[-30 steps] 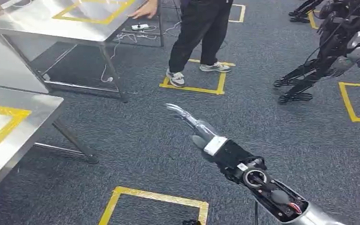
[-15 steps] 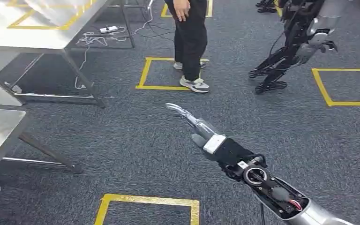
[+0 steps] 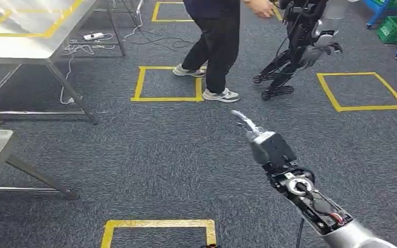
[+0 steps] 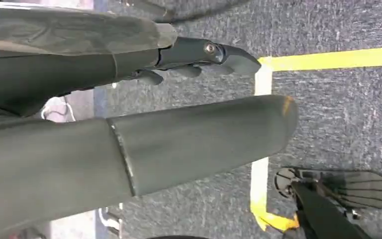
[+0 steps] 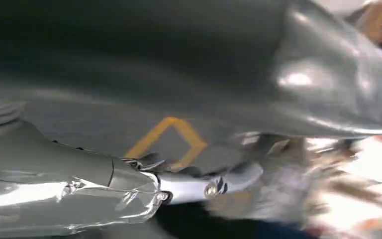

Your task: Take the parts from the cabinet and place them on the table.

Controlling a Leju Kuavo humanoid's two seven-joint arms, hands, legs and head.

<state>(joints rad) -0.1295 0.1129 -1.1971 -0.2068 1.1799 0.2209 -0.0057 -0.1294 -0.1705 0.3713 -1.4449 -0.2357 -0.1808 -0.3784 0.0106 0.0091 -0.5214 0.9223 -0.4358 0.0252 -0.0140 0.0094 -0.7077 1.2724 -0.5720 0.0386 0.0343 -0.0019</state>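
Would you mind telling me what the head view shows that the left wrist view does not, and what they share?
Head view alone: the right hand stretched forward over the carpet, a person's legs, a steel table and another robot. Left wrist view alone: the left hand, empty, fingers extended, seen close. Both: grey carpet marked with yellow tape.

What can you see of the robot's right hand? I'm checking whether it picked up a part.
The right hand sits at the end of a silver arm raised forward over the grey carpet. A grey cover wraps its base, above a dark wrist with exposed wiring and a round joint. Its pale, metallic-looking fingers stretch out straight, pointing away from the robot toward the person's shoes. Nothing is seen in its grasp and nothing touches it. The right wrist view is blurred but shows the thick grey thumb.
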